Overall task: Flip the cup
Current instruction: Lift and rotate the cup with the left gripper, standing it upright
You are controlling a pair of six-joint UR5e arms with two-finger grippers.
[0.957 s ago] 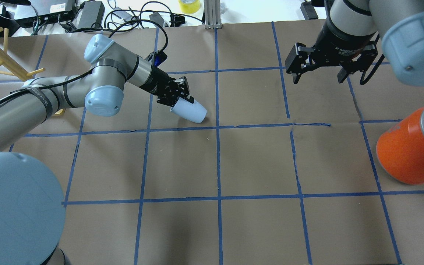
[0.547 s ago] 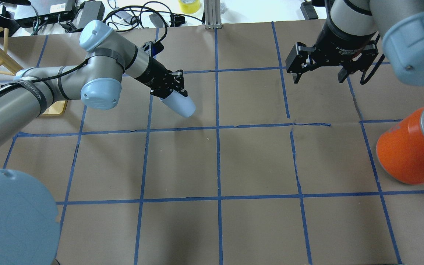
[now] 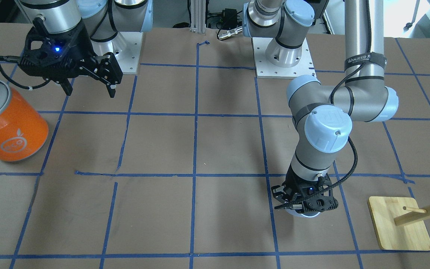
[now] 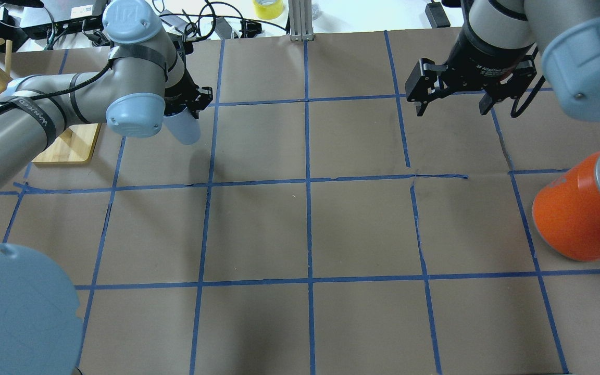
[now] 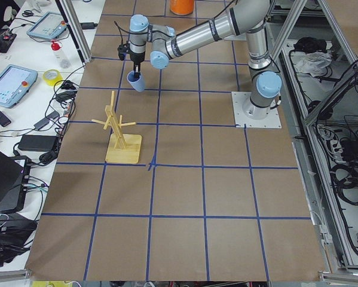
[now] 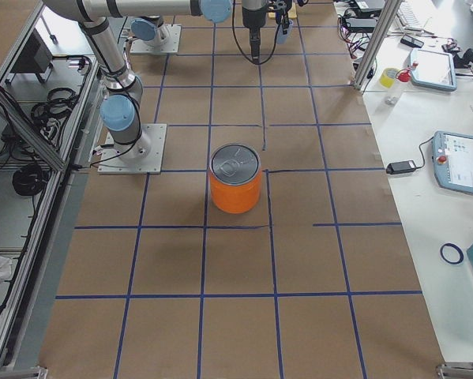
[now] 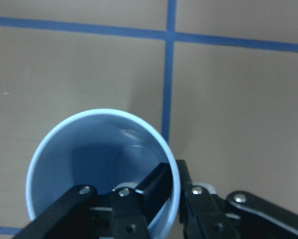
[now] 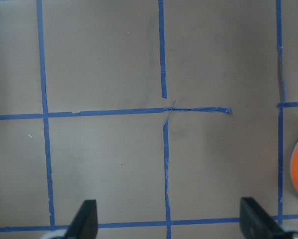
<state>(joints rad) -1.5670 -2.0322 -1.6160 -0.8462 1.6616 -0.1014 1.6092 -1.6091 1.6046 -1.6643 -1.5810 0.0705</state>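
Observation:
The pale blue-white cup (image 4: 184, 129) hangs upright, mouth up, in my left gripper (image 4: 188, 107) over the far left part of the table. The left wrist view looks down into the cup's bluish inside (image 7: 96, 159). The left gripper (image 7: 171, 181) is shut on the cup's wall, one finger inside and one outside. In the front view only the cup's rim (image 3: 305, 214) shows under the gripper (image 3: 304, 203). I cannot tell whether the base touches the paper. My right gripper (image 4: 452, 111) is open and empty, hovering at the far right.
A large orange can (image 4: 576, 213) with a silver lid stands at the right edge in the overhead view, at the left edge in the front view (image 3: 9, 127). A wooden peg stand (image 3: 399, 228) sits just left of the cup, its base in the overhead view (image 4: 68, 146). Cables lie beyond the far edge.
My left arm has swung the cup leftward and back in the overhead view and turned it from slanted on its side to upright, mouth up. The right arm has not moved.

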